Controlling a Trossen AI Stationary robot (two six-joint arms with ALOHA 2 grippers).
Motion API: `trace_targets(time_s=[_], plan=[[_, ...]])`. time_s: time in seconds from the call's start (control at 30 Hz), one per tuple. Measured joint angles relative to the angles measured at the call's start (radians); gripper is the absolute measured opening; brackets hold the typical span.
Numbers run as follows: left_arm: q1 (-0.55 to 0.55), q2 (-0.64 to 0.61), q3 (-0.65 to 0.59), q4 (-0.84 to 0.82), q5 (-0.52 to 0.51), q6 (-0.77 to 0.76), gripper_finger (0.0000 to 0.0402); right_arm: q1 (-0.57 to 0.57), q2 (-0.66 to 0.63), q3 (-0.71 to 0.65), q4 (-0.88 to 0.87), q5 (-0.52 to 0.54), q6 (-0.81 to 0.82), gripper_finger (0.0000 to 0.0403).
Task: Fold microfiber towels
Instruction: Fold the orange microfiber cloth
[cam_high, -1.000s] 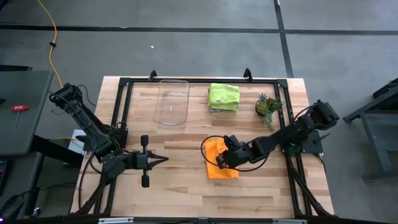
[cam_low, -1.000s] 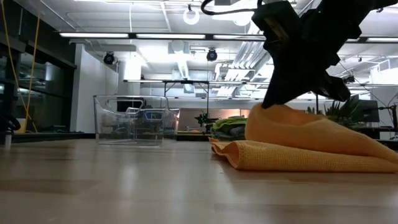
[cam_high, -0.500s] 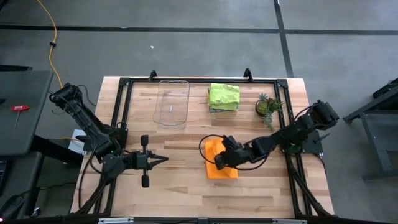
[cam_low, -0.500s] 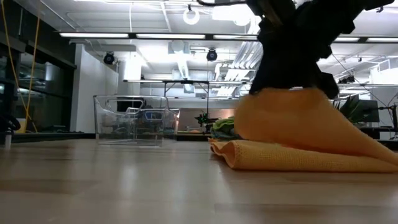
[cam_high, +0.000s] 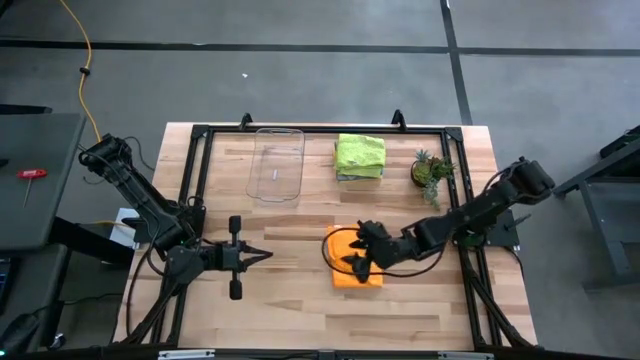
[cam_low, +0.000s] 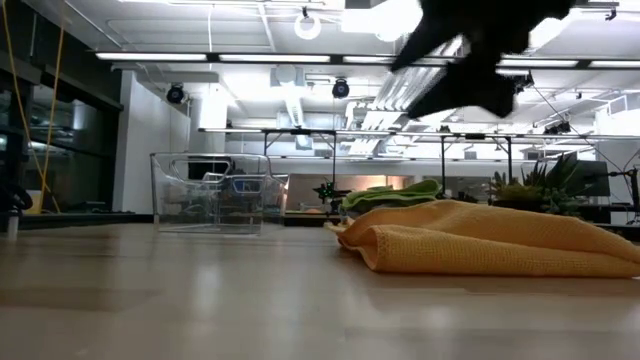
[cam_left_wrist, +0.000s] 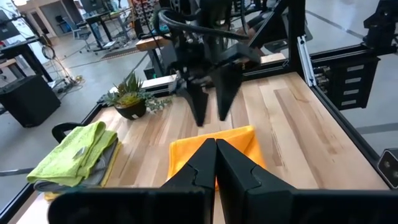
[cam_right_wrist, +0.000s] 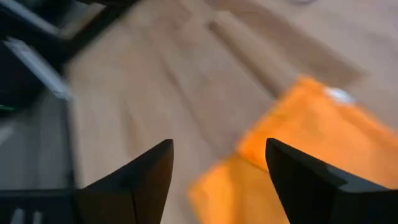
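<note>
Nearest the table's front edge, we kept our left gripper (cam_high: 262, 254) parked high above the bare wood, well apart from the work, its fingers pressed together and holding nothing; it had no part in this step, so we judged it best left clear. Just beyond, toward the middle of the table (cam_high: 300, 310), lay the orange towel (cam_high: 360, 275), doubled over on itself with its rounded fold facing the low camera (cam_low: 480, 245). Our right gripper (cam_high: 352, 258) hung just above that towel with its fingers spread apart and empty, which we took to mean the fold had been laid and the cloth let go. The upper layer looked puffy, not flat, so we reckoned it might want pressing or another fold. Farther back stood the clear tray (cam_high: 276, 163), empty as far as we could see, and beside it a neat stack topped by the lime green towel (cam_high: 359, 154) over a grey one, presumably gathered there as finished work. The small potted plant (cam_high: 429, 169) sat just beside that stack, near the far right corner.
</note>
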Motion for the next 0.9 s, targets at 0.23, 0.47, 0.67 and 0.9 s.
trace_targets(time_s=[0.23,0.47,0.67,0.9], plan=[[0.0,0.0,0.0,-0.001,0.002,-0.008,0.0,0.066,-0.045,0.0,-0.325,0.154,0.116,0.0248],[0.0,0.0,0.0,0.0,0.002,-0.008,0.0,0.095,-0.038,-0.05,-0.327,0.158,0.134,0.0248],[0.0,0.0,0.0,0.0,0.002,-0.008,0.0,0.095,-0.039,-0.13,-0.273,0.142,0.081,0.0223],[0.0,0.0,0.0,0.0,0.001,-0.008,0.0,0.092,-0.038,-0.237,-0.191,0.129,0.054,0.0051]])
